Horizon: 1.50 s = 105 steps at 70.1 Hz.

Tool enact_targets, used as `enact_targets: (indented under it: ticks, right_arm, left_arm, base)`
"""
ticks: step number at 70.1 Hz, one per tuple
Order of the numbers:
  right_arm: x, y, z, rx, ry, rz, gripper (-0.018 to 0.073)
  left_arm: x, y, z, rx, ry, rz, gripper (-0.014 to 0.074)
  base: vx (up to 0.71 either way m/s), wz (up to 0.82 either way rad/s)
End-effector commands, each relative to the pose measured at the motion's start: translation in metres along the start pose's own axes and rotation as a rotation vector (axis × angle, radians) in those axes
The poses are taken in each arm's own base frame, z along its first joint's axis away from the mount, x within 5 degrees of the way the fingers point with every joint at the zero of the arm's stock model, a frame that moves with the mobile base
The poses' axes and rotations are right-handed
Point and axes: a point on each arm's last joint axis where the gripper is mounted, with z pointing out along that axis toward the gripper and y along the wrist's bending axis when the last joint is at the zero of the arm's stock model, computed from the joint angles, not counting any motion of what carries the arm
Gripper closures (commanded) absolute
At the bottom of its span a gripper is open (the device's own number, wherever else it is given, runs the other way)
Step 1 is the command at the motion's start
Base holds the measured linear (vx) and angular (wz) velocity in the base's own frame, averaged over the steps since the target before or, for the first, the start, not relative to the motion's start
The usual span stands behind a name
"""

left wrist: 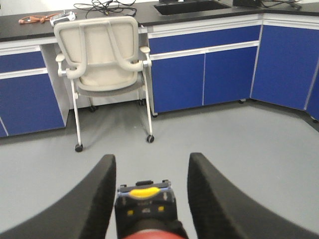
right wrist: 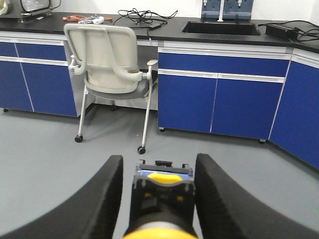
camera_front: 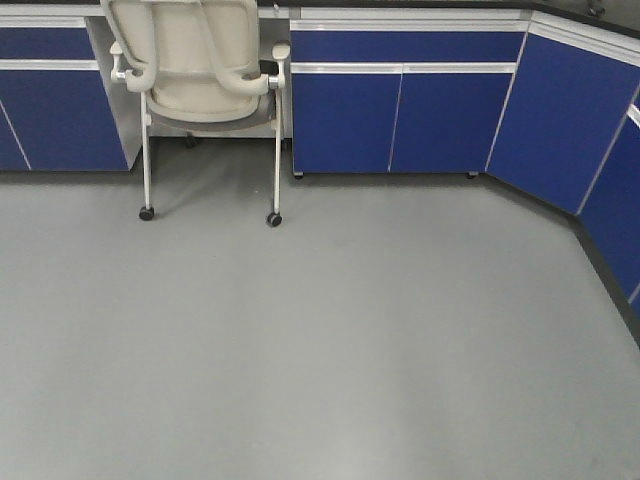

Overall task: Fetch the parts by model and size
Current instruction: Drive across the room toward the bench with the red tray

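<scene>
In the left wrist view, my left gripper (left wrist: 152,160) holds the red-capped switch (left wrist: 144,205) above the grey floor. Its black body with a yellow tab points forward, and the red cap shows at the bottom edge. The left finger touches the body; a narrow gap shows beside the right finger near the tip. In the right wrist view, my right gripper (right wrist: 160,159) holds the yellow-capped switch (right wrist: 162,196) the same way, blue-grey base forward and yellow cap at the bottom edge. Neither gripper nor either part shows in the front view.
A white wheeled chair (camera_front: 195,70) stands ahead on the left, tucked against the blue cabinets (camera_front: 400,110). Cabinets also run along the right side (camera_front: 590,150). The black counter (right wrist: 164,30) carries cables and a sink (right wrist: 222,27). Grey floor (camera_front: 320,340) lies ahead.
</scene>
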Motion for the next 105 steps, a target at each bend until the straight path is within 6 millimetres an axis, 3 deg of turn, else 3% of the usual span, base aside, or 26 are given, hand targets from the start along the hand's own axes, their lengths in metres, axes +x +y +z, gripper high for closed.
enact_targets:
  ticks: [1, 52, 105]
  right_arm:
    - [-0.0155, 0.0000, -0.0020, 0.000, -0.098, -0.018, 0.0564]
    - [-0.0155, 0.0000, -0.0020, 0.000, -0.097, -0.018, 0.0564]
    - [-0.0155, 0.0000, -0.0020, 0.000, -0.097, -0.018, 0.0564]
  left_arm:
    - [-0.0136, -0.0002, -0.0009, 0.009, -0.078, 0.004, 0.0603]
    - [-0.0137, -0.0003, -0.0005, 0.009, -0.076, 0.004, 0.0603]
    - [-0.0137, -0.0003, -0.0005, 0.009, -0.076, 0.004, 0.0603]
  base:
    - [0.60, 0.02]
    - [0.45, -0.07]
    - [0.17, -0.82]
